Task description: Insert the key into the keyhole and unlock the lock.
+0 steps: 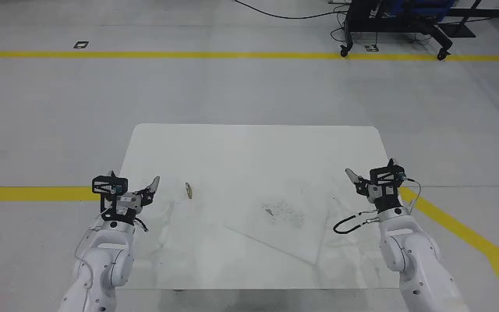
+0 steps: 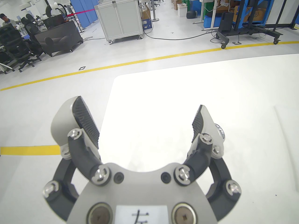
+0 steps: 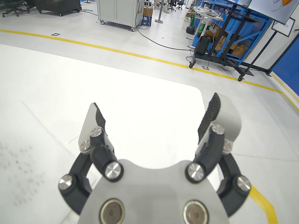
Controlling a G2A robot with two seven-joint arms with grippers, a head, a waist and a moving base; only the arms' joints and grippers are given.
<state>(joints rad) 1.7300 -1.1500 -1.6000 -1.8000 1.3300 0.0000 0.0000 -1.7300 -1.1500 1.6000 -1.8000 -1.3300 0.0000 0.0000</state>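
Note:
A small oblong metal piece (image 1: 188,190) lies on the white table (image 1: 257,148), left of centre; I cannot tell whether it is the lock or the key. In the left wrist view a shiny round bit of it (image 2: 220,129) peeks out from behind one finger. A second tiny dark item (image 1: 269,211) rests on a thin pale sheet (image 1: 300,234). My left gripper (image 1: 134,187) (image 2: 140,108) hangs open at the table's left edge, a short way left of the metal piece. At the right edge my right gripper (image 1: 373,173) (image 3: 155,101) is also open, holding nothing.
The thin sheet carries faint speckled marks (image 3: 18,164) and reaches toward the table's front right. Yellow floor lines (image 1: 234,54) run beyond the table. A black wheeled stand (image 1: 398,31) is far behind.

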